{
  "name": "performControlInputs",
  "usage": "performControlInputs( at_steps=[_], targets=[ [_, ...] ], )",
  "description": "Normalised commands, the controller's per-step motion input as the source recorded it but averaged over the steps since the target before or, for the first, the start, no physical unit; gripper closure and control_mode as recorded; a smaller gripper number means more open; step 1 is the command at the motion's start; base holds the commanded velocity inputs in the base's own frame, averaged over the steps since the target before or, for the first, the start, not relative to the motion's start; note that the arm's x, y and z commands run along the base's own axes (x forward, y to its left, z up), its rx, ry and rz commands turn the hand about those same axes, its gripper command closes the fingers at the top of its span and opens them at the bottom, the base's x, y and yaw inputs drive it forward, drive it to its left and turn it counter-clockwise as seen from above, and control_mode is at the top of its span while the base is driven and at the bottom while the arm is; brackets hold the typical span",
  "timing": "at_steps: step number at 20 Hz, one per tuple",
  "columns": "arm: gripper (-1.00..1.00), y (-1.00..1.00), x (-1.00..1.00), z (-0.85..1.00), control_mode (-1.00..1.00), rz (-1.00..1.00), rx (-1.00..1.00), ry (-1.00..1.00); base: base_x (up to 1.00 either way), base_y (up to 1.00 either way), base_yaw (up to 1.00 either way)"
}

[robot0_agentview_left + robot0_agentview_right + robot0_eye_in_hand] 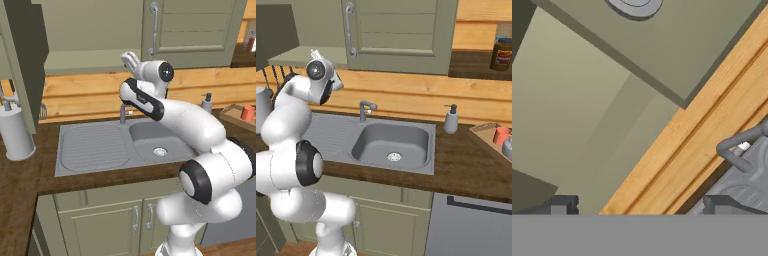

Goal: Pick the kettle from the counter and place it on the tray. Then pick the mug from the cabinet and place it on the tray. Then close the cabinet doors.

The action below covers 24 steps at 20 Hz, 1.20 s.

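The two-finger gripper (130, 59) is open and empty, raised near the sage-green cabinet door (192, 30). The orange-red mug (501, 135) sits on the light-wood tray (483, 131), so I judge closing is next.

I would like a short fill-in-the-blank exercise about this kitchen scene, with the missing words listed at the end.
1. The orange-red mug sits on the light-wood ____ at the right end of the counter.
2. The white soap dispenser stands to the ____ of the sink in the right base view.
3. The gripper is raised above the faucet and its jaws are ____.
4. The cabinet door above the sink, with the silver bar handle, is ____.

Missing words: tray; right; open; closed
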Motion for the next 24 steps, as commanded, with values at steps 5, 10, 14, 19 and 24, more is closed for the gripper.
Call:
performControlInputs(
  at_steps=[5, 10, 14, 19, 24],
  targets=[
    [-1.00, 0.08, -1.00, 0.34, -1.00, 0.00, 0.00, -0.10, 0.00, 0.00, 0.00],
    [-1.00, 0.14, -0.94, 0.14, -1.00, 0.00, -0.14, -0.04, 0.00, 0.00, 0.00],
    [-1.00, 0.35, -0.86, 0.00, -1.00, 0.00, -0.32, 0.00, 0.00, 0.00, 0.00],
    [-1.00, 0.52, -0.76, -0.58, -1.00, 0.01, -0.38, 0.03, 0.00, 0.00, 0.00],
    [-1.00, 0.24, -0.36, -0.81, -1.00, 0.02, -0.33, 0.00, 0.00, 0.00, 0.00]
  ],
)
